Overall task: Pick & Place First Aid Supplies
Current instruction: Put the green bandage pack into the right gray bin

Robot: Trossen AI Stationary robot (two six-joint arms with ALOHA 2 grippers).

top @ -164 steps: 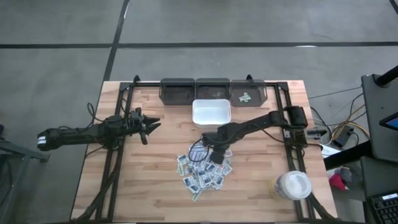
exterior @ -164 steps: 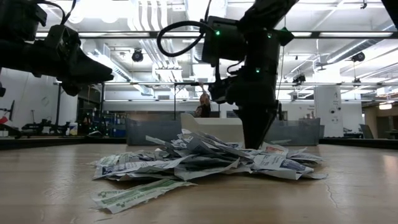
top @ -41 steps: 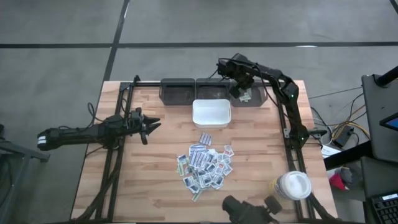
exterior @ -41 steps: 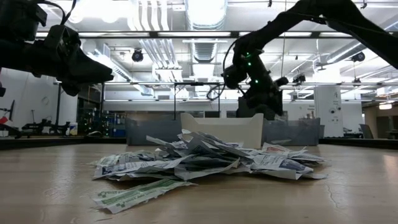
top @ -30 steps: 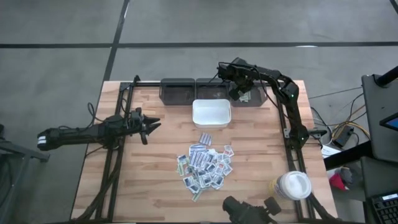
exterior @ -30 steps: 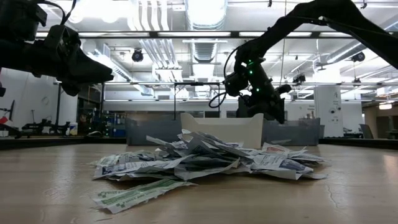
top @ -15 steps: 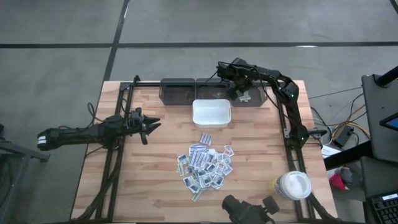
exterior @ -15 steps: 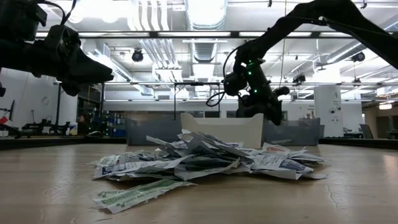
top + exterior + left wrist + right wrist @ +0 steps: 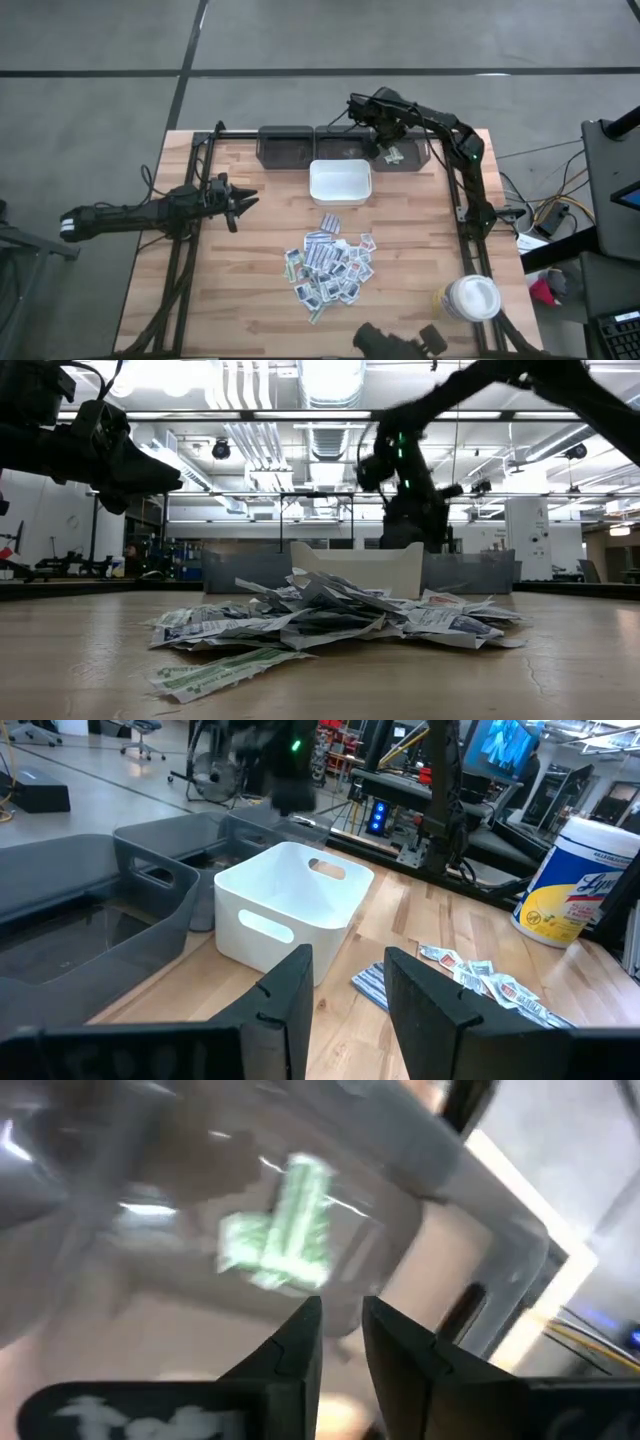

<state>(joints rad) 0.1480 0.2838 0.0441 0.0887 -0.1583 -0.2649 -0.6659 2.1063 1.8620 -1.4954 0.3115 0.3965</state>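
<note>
Reaching over the far bin (image 9: 398, 148) — right gripper (image 9: 342, 1342), fingers parted, empty.

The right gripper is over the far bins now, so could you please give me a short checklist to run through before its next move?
1. Right gripper above the rightmost grey bin: ok.
2. Greenish packets lying inside that bin: ok.
3. Nothing between the right fingers: ok, the gap shows empty.
4. Packet fully released: cannot tell, wrist view is blurred.
5. Pile of packets left on the table: ok, many remain.
6. Left gripper parked away from the pile: ok.
</note>
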